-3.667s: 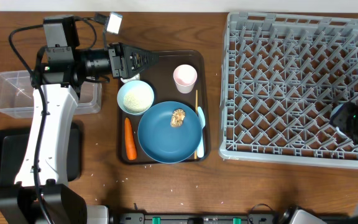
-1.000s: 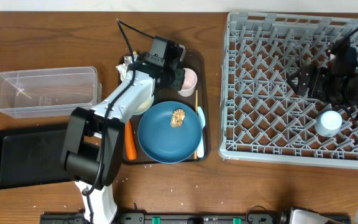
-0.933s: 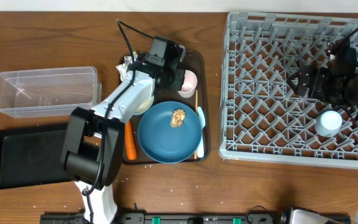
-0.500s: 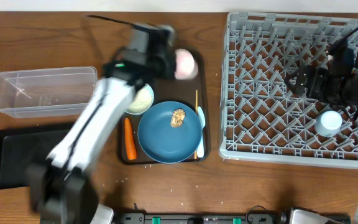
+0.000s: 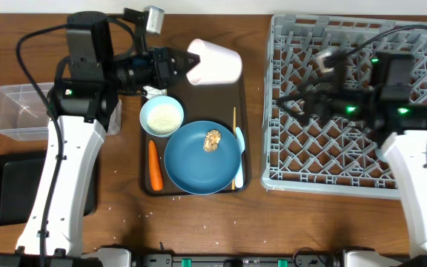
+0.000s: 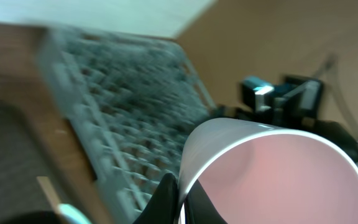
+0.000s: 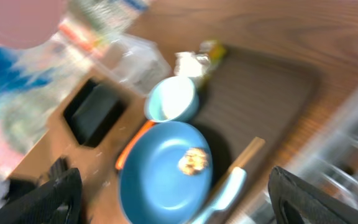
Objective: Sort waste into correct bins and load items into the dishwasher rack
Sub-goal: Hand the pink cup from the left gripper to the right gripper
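Your left jaws clamp the pink cup [image 5: 215, 64], its long axis pointing right toward the rack [image 5: 354, 159]; right jaws gape empty.

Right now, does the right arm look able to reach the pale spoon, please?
Probably yes: the right gripper hangs open over the rack's left side, the spoon lies uncovered nearby, and the left gripper holds the pink cup clear of it.
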Robot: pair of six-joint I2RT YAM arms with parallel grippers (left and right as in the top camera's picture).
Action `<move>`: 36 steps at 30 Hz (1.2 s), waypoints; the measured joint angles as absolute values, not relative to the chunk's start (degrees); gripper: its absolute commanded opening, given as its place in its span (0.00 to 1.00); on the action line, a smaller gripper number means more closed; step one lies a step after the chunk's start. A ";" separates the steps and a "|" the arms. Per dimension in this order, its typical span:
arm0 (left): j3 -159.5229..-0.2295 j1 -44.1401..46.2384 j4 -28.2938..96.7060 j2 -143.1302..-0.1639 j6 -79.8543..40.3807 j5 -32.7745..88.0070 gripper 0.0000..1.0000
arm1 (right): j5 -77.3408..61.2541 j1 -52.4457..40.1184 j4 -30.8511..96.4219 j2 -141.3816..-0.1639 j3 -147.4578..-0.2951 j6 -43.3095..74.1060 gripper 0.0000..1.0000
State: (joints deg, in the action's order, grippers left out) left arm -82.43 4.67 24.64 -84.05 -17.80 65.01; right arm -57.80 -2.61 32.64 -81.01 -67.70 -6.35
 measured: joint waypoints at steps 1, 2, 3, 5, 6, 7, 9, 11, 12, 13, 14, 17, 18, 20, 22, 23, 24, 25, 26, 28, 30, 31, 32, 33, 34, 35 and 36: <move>-82.41 4.84 24.64 -84.16 -17.85 66.54 0.06 | -58.61 -3.90 31.11 -81.01 -67.11 -6.44 0.88; -82.35 5.08 24.62 -84.23 -18.00 67.77 0.06 | -59.29 -5.32 29.43 -81.01 -66.57 -6.55 0.87; -82.15 5.41 24.64 -84.23 -18.02 68.97 0.06 | -60.07 -6.61 28.03 -81.01 -66.24 -6.57 0.87; -81.76 5.89 24.77 -84.31 -18.04 70.48 0.06 | -61.01 -8.56 24.71 -81.01 -65.93 -6.57 0.86; -81.54 6.20 25.06 -84.42 -18.04 71.11 0.06 | -61.47 -9.04 22.85 -81.01 -65.91 -6.35 0.86; -81.28 6.42 25.17 -84.60 -18.04 71.75 0.06 | -62.00 -9.50 21.08 -81.01 -65.91 -6.04 0.86; -80.93 6.55 25.30 -85.10 -18.02 72.62 0.06 | -63.75 -9.74 17.87 -81.01 -65.87 -5.50 0.86; -80.82 6.55 25.32 -85.58 -18.02 73.25 0.06 | -66.37 -9.74 14.50 -81.01 -65.82 -5.06 0.88; -80.79 6.55 25.32 -85.76 -18.02 73.49 0.06 | -67.85 -9.72 12.91 -81.01 -65.82 -4.91 0.88; -80.75 6.55 25.30 -85.84 -18.02 73.60 0.06 | -69.54 -9.74 11.27 -81.01 -65.82 -4.82 0.88; -80.71 6.59 25.30 -85.84 -18.02 73.71 0.06 | -70.85 -9.74 9.82 -81.01 -65.82 -4.51 0.89; -80.71 7.31 25.30 -85.84 -18.02 74.11 0.06 | -74.91 -9.74 5.08 -81.01 -65.82 -3.25 0.89; -80.71 7.53 25.30 -85.84 -18.02 74.24 0.06 | -75.68 -9.74 4.14 -81.01 -65.82 -2.81 0.90; -80.71 8.32 25.26 -85.84 -18.02 74.46 0.06 | -76.99 -9.74 2.68 -81.01 -65.82 -1.87 0.90; -80.71 9.13 25.06 -85.84 -18.02 74.63 0.06 | -77.87 -9.80 1.58 -81.01 -65.82 -1.23 0.90; -80.71 9.52 24.97 -85.82 -18.02 74.65 0.06 | -78.19 -9.87 0.97 -81.01 -65.82 -0.93 0.87; -80.71 9.87 24.84 -85.84 -18.02 74.67 0.06 | -78.54 -9.89 0.36 -81.01 -65.82 -0.69 0.85; -80.68 10.09 24.64 -85.84 -18.02 74.67 0.06 | -78.85 -9.98 -0.14 -81.01 -65.82 -0.45 0.84; -80.68 10.28 24.38 -85.82 -18.00 74.70 0.06 | -79.15 -10.17 -0.82 -81.01 -65.82 -0.21 0.83; -80.68 10.35 24.12 -85.84 -18.02 74.76 0.06 | -79.68 -10.96 -1.78 -81.01 -65.82 -0.08 0.74; -80.68 10.35 24.14 -85.84 -18.02 74.91 0.07 | -79.72 -11.57 -2.48 -81.01 -65.82 0.23 0.68; -80.68 10.35 24.16 -85.84 -18.02 75.11 0.06 | -79.66 -11.77 -2.57 -81.01 -65.82 0.38 0.64; -80.68 10.35 24.16 -85.82 -18.02 75.29 0.06 | -79.50 -11.79 -2.57 -81.01 -65.82 0.49 0.61; -80.68 10.35 24.16 -85.82 -18.00 75.55 0.06 | -79.37 -11.79 -2.55 -81.01 -65.82 0.54 0.58; -80.68 10.35 24.16 -85.82 -18.02 75.72 0.06 | -79.26 -11.79 -2.48 -81.01 -65.82 0.69 0.55; -80.68 10.35 24.14 -85.82 -18.00 75.77 0.06 | -79.20 -11.79 -2.52 -81.01 -65.82 0.86 0.53; -80.68 10.33 24.14 -85.82 -18.00 75.92 0.06 | -79.09 -11.79 -2.63 -81.01 -65.82 1.06 0.53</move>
State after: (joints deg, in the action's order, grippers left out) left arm -80.68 10.33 24.14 -85.82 -18.00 75.92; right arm -79.09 -11.79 -2.63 -81.01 -65.82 1.06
